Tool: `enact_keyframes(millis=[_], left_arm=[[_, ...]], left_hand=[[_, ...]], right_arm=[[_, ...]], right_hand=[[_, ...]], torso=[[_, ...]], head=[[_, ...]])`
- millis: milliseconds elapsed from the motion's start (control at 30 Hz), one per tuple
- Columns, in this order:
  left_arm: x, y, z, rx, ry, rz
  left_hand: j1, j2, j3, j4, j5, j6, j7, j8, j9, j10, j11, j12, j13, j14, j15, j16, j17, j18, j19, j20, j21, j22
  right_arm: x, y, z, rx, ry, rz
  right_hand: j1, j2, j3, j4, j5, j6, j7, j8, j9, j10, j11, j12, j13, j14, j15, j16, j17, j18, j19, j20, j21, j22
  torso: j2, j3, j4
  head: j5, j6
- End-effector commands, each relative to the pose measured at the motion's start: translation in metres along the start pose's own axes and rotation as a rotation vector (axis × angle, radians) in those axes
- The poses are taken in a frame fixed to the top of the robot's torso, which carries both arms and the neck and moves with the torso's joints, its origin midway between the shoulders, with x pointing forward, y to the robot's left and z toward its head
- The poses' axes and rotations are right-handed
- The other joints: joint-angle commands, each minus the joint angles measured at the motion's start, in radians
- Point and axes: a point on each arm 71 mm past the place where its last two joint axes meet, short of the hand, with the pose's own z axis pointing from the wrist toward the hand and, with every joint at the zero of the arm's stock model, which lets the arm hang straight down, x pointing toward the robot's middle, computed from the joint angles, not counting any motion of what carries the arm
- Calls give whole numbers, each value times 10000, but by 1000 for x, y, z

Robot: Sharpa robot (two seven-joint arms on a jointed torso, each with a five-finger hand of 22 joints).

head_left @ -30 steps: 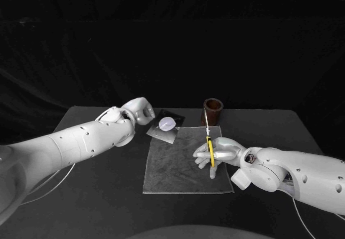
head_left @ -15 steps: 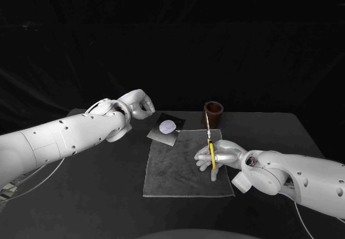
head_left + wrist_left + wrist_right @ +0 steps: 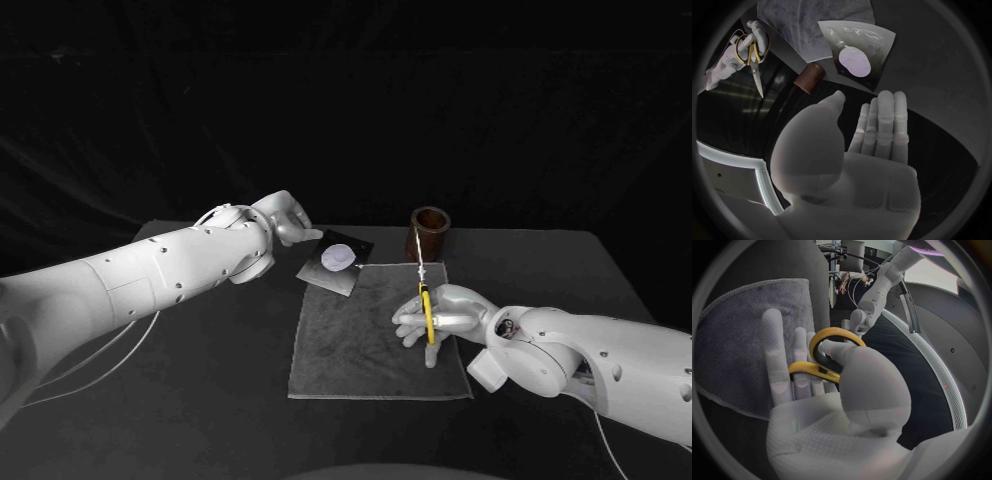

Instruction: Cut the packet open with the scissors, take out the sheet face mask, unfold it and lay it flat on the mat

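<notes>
Yellow-handled scissors [image 3: 424, 300] sat gripped in right robot hand [image 3: 440, 315] above mat [image 3: 368, 345] | left robot hand [image 3: 284, 218] hovered open, empty, near packet [image 3: 333, 264] lying at mat's far corner | risk: unheld packet might slide from blades, spoiling cut

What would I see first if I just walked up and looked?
The yellow-handled scissors, held by the right hand above the grey mat. Next, the shiny packet with a pale round spot, lying at the mat's far left corner, near the empty left hand.
</notes>
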Motion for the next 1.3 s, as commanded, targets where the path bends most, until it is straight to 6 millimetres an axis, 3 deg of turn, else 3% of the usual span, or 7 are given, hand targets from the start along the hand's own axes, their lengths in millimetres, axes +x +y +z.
enact_keyframes(millis=[33, 167, 433, 567, 700, 1067, 1300], left_arm=[[12, 13, 6, -1498, 997, -966], [24, 16, 12, -2040, 1784, -1262], [36, 15, 23, -2836, 2848, -826], [39, 14, 25, -2969, 3134, -694], [41, 13, 26, -3100, 3332, -523], [41, 14, 27, -3223, 3485, -344], [46, 10, 27, -3102, 3895, -229]], left_hand=[[270, 461, -1466, 209, 35, 15, 39, -3, 45, -143, -40, 160, 17, 861, -17, 174, 154, 110, 822, -85, -110, -172], [440, 812, -1975, 261, 15, 419, -23, 168, 136, 127, -136, 466, 122, 1564, -166, 727, 507, 122, 1423, -246, 199, -48], [482, 877, -2208, 257, 14, 401, -50, 104, 121, 6, -153, 510, 154, 1756, -187, 1221, 1120, 104, 1515, -296, 409, 82], [430, 871, -2482, 263, 12, 458, -66, 109, 135, 14, -168, 644, 229, 2001, -191, 1848, 2087, 102, 1515, -304, 609, 219], [527, 1070, -2664, 254, 15, 671, -169, 196, 183, 18, -242, 834, 353, 2201, -245, 2495, 3040, 91, 1476, -340, 931, 492], [649, 1206, -2770, 248, 14, 514, -75, 72, 144, -297, -156, 838, 395, 2154, -176, 2764, 3330, 44, 1457, -306, 1295, 900], [1689, 1333, -2567, 127, 15, 990, -306, 262, 218, -130, -326, 1031, 495, 2273, -299, 3107, 3668, -40, 1647, -332, 1915, 1751]], right_arm=[[1, 1, 0, -47, 29, -63], [1, 1, 1, -51, 45, -65], [2, 2, 2, -53, 87, -65], [3, 2, 2, -53, 102, -66], [3, 2, 2, -55, 112, -65], [4, 3, 2, -60, 139, -61], [4, 3, 2, -63, 150, -61]], right_hand=[[108, 515, 50, -6, -16, -4, 85, -35, 13, 389, 17, 2, 13, -43, -30, 33, 11, 633, -72, 9, -38, -9], [108, 515, 50, -6, -16, -4, 85, -35, 13, 389, 17, 2, 13, -43, -30, 33, 11, 633, -72, 9, -38, -9], [108, 515, 50, -6, -16, -4, 85, -35, 13, 389, 17, 2, 13, -43, -30, 33, 11, 633, -72, 9, -38, -9], [108, 515, 50, -6, -16, -4, 85, -35, 13, 389, 17, 2, 13, -43, -30, 33, 11, 633, -72, 9, -38, -9], [108, 515, 50, -6, -16, -4, 85, -35, 13, 389, 17, 2, 13, -43, -30, 33, 11, 633, -72, 9, -38, -9], [99, 517, 53, -15, -16, -3, 86, -38, 16, 389, 18, 0, 14, -46, -28, 30, 24, 633, -75, 12, -65, -26], [99, 517, 53, -15, -16, -3, 86, -38, 16, 389, 18, 0, 14, -46, -28, 30, 24, 633, -75, 12, -65, -26]], torso=[[15, 0, -7], [22, 0, -3], [13, 12, -7], [7, 11, 8], [1, 3, 12], [7, -9, 19], [4, -9, 20]], head=[[5, -42], [-10, -88], [27, -159], [33, -167], [18, -195], [6, -228], [21, -252]])
